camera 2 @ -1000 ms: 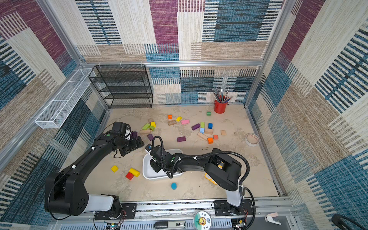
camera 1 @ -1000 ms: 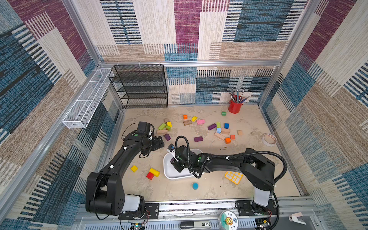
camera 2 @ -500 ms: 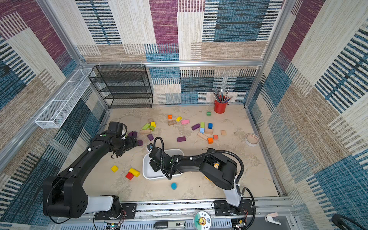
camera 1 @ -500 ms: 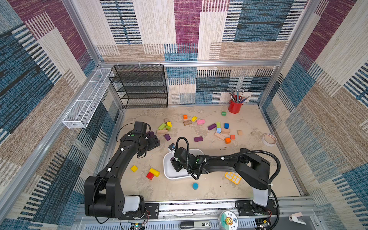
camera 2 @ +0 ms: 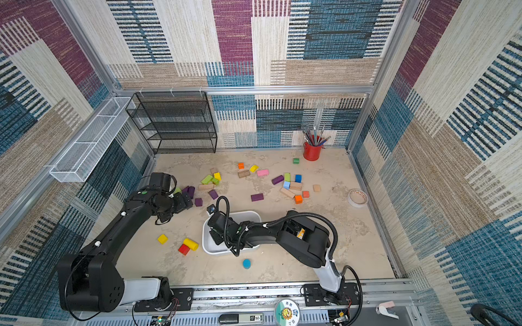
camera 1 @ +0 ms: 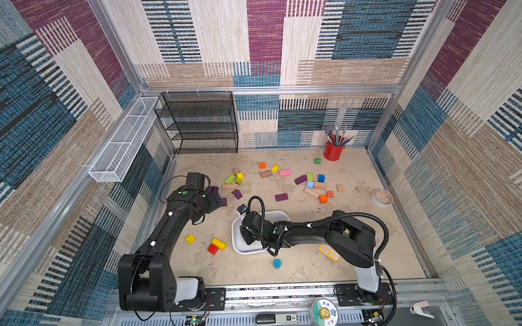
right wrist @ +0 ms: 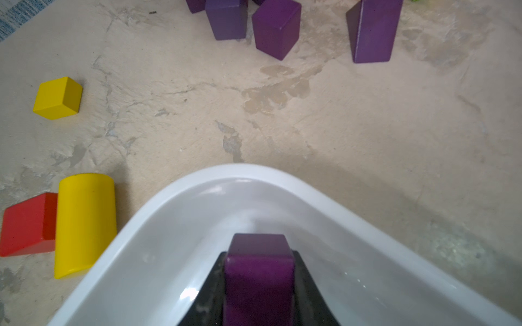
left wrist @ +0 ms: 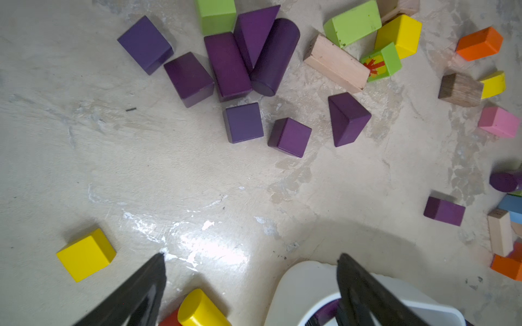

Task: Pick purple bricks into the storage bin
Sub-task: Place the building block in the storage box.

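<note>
Over the white bin (camera 1: 278,214) the right gripper (right wrist: 260,254) stays as it was a sec ago, clamped on one purple brick (right wrist: 260,273). Only its elbow has come a bit toward the left arm. My left gripper (left wrist: 251,256) has drawn back slightly toward the left wall (camera 1: 158,175) vs. the earlier pics. Its fingers are wide apart, with nothing between them.

Room: bare floor (left wrist: 197,183) lies open between the left fingertips and the other purple bricks (left wrist: 228,65). The bin rim sits just beside one left finger in the left wrist view, and a yellow cube (left wrist: 86,255) is near the other finger. Next to the bin's outer wall are a yellow cylinder (right wrist: 84,223) and a red block (right wrist: 26,223), touching each other.

Task things: the held brick shows against the bin's inside, within the rim. If it touches the bottom, I cannot tell. The loose purple bricks lie ahead of the left gripper, apart from it. The two nearest are cubes (left wrist: 244,122), with a tight bunch behind them. More single ones lie farther right in both top views, e.g. (camera 1: 281,197).
</note>
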Motion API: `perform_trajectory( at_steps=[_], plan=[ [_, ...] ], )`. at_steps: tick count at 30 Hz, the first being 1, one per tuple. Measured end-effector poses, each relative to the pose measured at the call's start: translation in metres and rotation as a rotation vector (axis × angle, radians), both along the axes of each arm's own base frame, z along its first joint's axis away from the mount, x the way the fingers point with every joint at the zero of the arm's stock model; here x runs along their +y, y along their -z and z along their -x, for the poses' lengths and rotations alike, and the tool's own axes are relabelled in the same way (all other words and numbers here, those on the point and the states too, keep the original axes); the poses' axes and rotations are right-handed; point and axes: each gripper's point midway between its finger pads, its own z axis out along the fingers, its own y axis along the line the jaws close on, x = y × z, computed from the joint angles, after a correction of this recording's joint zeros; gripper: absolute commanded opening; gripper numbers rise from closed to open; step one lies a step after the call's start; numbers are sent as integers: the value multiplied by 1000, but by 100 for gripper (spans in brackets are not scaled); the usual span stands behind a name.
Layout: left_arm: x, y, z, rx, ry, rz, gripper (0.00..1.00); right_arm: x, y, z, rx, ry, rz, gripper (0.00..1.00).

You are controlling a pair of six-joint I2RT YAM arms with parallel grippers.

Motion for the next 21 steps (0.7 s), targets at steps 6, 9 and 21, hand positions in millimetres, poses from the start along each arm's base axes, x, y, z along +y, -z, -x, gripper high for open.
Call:
perform_trajectory(
  at_steps=[6, 9, 21],
  plan=[
    [2, 0, 0, -1, -6, -1, 95, -2, 6, 0, 3, 8, 17, 37],
    [1, 1, 0, 5, -5, 2, 96, -2, 8, 0, 5, 8, 21, 43],
    [0, 1, -1, 3, -3, 9, 96, 2, -11, 1, -11, 2, -13, 52]
  ],
)
